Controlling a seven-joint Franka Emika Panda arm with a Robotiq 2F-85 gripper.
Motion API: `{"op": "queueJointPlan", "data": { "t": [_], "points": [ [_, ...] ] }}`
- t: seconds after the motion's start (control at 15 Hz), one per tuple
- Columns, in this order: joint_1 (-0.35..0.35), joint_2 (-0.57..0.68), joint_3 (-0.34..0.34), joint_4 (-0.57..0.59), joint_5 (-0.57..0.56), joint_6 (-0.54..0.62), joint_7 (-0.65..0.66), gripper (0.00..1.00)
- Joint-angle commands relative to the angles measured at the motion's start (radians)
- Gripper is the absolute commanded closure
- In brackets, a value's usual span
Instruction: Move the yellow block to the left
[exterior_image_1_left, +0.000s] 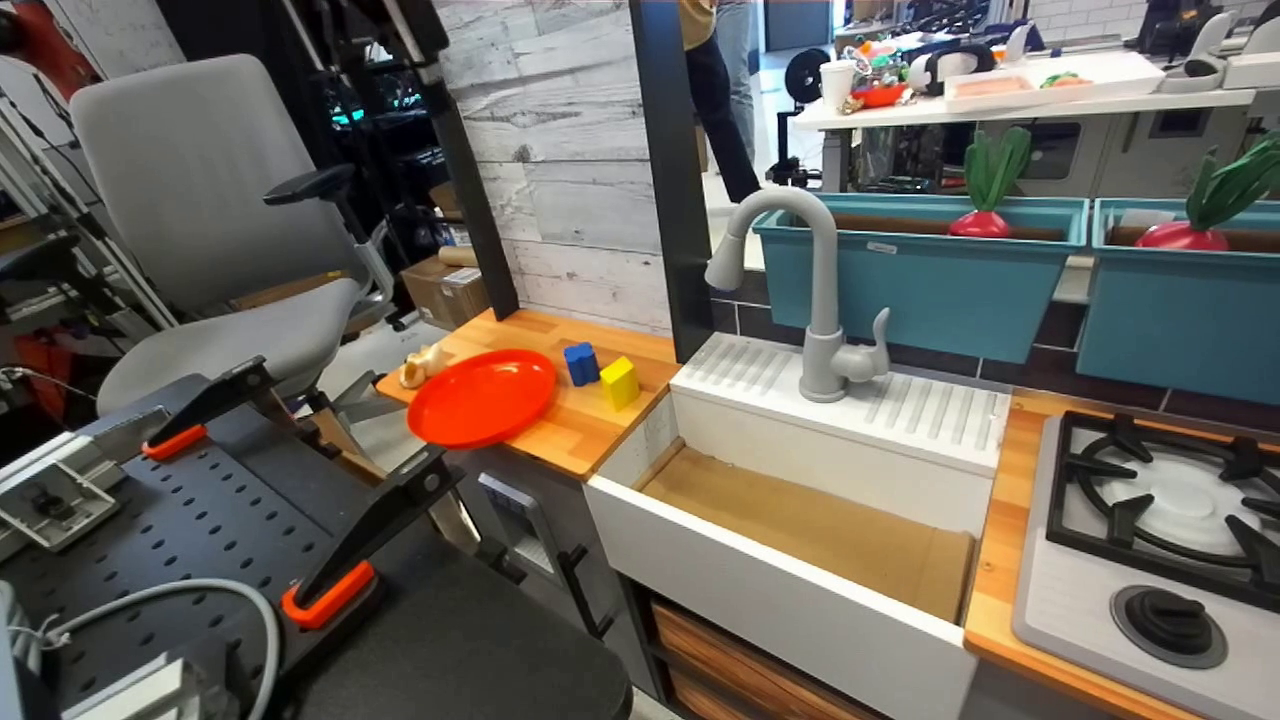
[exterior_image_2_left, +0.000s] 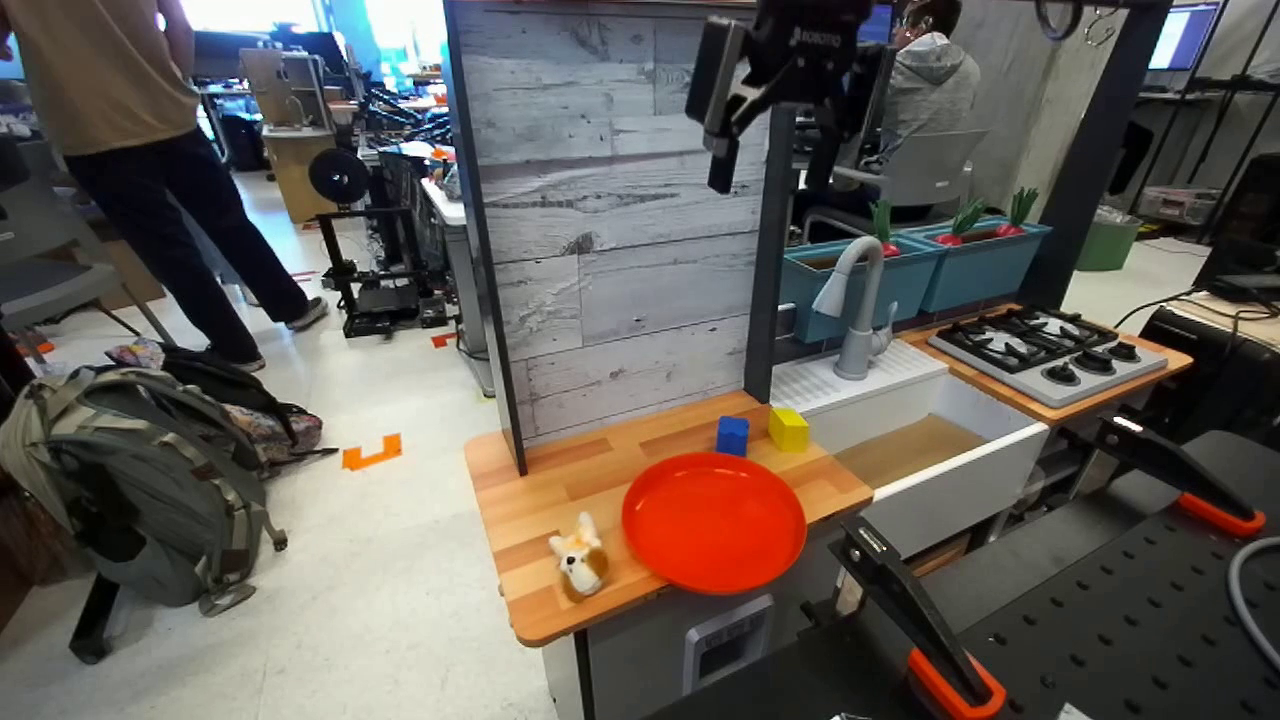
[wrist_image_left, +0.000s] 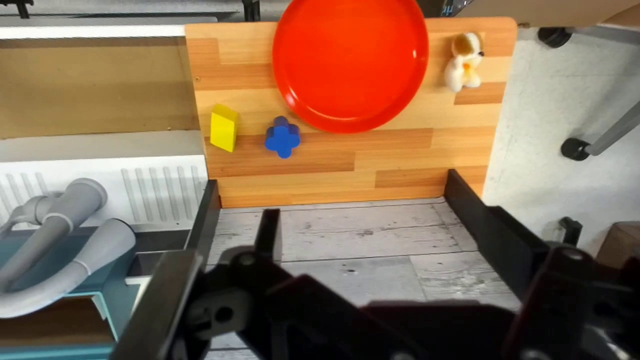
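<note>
The yellow block (exterior_image_1_left: 619, 385) rests on the wooden counter (exterior_image_2_left: 530, 500) beside the orange-red plate (exterior_image_2_left: 713, 522), near it but apart. The blue flower-shaped block (wrist_image_left: 282, 139) stands closer in — just off the plate's rim. Across the plate from both blocks lies the white-and-brown plush dog (exterior_image_2_left: 580, 562). The plate itself juts past the counter's front edge. Well above the plate's level, in an exterior view, hangs the Robotiq gripper (exterior_image_2_left: 772, 182) — released, its jaws spread apart. Farther from the plate than the yellow block comes the white farmhouse sink (exterior_image_1_left: 780, 610), with cardboard (exterior_image_1_left: 800, 525) on its floor; the gray gooseneck faucet (exterior_image_1_left: 824, 270) rises on that same side of the plate, and the stovetop (exterior_image_1_left: 1065, 600) lies farther from it still.
</note>
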Motion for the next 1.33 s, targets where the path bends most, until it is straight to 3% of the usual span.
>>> {"op": "queueJointPlan", "data": {
  "t": [0.0,0.2,0.33,0.47,0.87,1.27],
  "points": [
    [-0.039,0.140,-0.023,0.072,0.050,0.083,-0.023,0.00],
    [-0.068,0.248,-0.036,0.111,0.072,0.186,-0.010,0.00],
    [-0.078,0.314,-0.052,0.150,0.066,0.190,0.010,0.00],
    [-0.074,0.280,-0.053,0.116,0.054,0.167,0.004,0.00],
    [-0.078,0.320,-0.061,0.157,0.054,0.167,0.013,0.00],
    [-0.110,0.441,-0.054,0.195,0.069,0.241,-0.008,0.00]
  ]
}}
